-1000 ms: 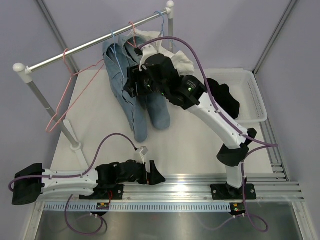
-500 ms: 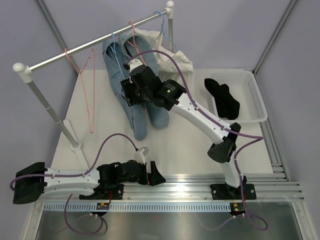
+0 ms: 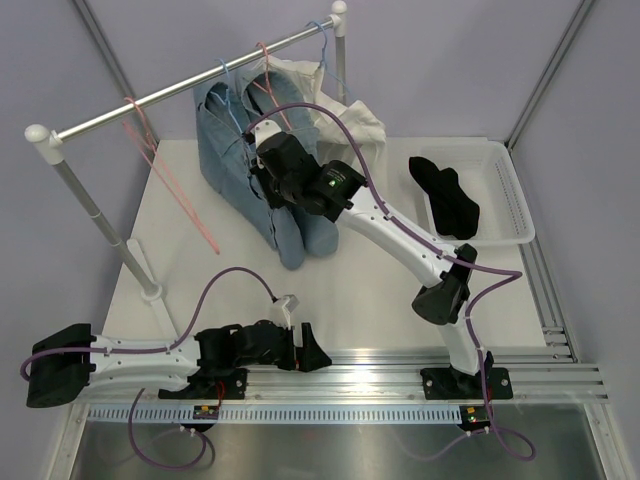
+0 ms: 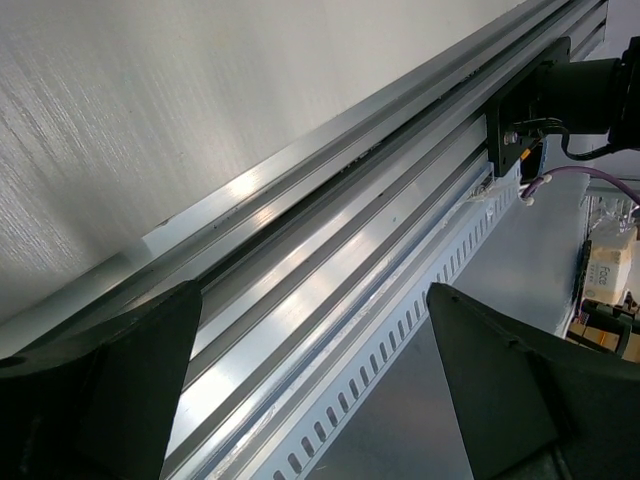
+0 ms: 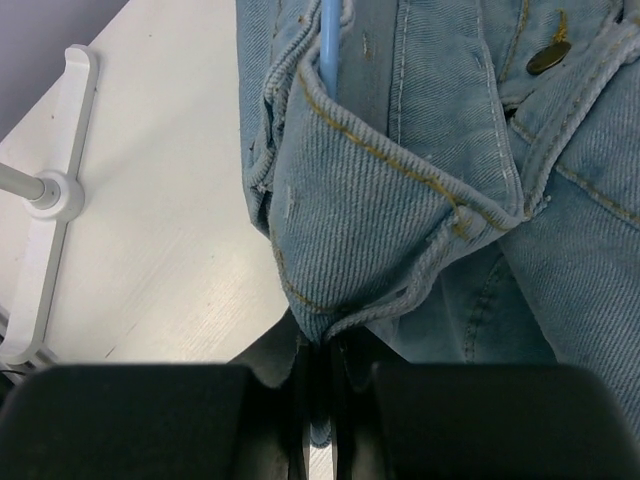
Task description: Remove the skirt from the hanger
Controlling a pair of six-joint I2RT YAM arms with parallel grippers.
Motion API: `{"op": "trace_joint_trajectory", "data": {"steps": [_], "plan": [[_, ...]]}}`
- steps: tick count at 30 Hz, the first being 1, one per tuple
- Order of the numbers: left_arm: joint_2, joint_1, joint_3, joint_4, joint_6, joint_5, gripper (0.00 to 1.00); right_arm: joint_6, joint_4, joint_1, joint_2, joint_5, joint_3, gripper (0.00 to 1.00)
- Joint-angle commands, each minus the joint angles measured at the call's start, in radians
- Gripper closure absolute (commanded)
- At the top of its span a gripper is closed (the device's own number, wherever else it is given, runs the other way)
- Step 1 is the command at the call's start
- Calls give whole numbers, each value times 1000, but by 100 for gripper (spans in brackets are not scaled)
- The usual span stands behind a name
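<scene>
Inside the basket (image 3: pixel 516 200), the black cloth (image 3: pixel 447 196) lies crumpled.

One blue denim skirt (image 3: pixel 235 165), one white shirt (image 3: pixel 352 120), one black cloth (image 3: pixel 448 198), one white basket (image 3: pixel 516 205), two robot arms (image 3: pixel 400 228).

Top cam: high behind the arm bases, looking down over the whole counter (image 3: pixel 200 250). Left wrist cam: past left tool (image 4: pixel 310 390), close on base rail (image 4: pixel 330 250). Right wrist cam: past right tool (image 5: pixel 322 375), tight on skirt (image 5: pixel 420 150). Top view shares rail and skirt.
</scene>
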Motion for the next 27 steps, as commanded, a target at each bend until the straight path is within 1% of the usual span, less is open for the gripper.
{"op": "trace_joint_trajectory", "data": {"steps": [1, 10, 16, 23, 27], "plan": [[-19, -4, 10, 25, 0, 12, 1, -61, 37, 8, -62, 29, 48, 100], [-92, -3, 16, -43, -5, 4, 1, -17, 112, 14, -176, 63, -12, 100], [-115, -4, 13, -61, -11, 9, 1, -3, 116, 16, -210, 78, 4, 100], [-135, -4, 22, -71, -9, 11, 2, -9, 161, 17, -233, 83, -12, 100], [-127, -4, 27, -69, -6, 15, 2, -7, 214, 16, -266, 78, -64, 100]]}}
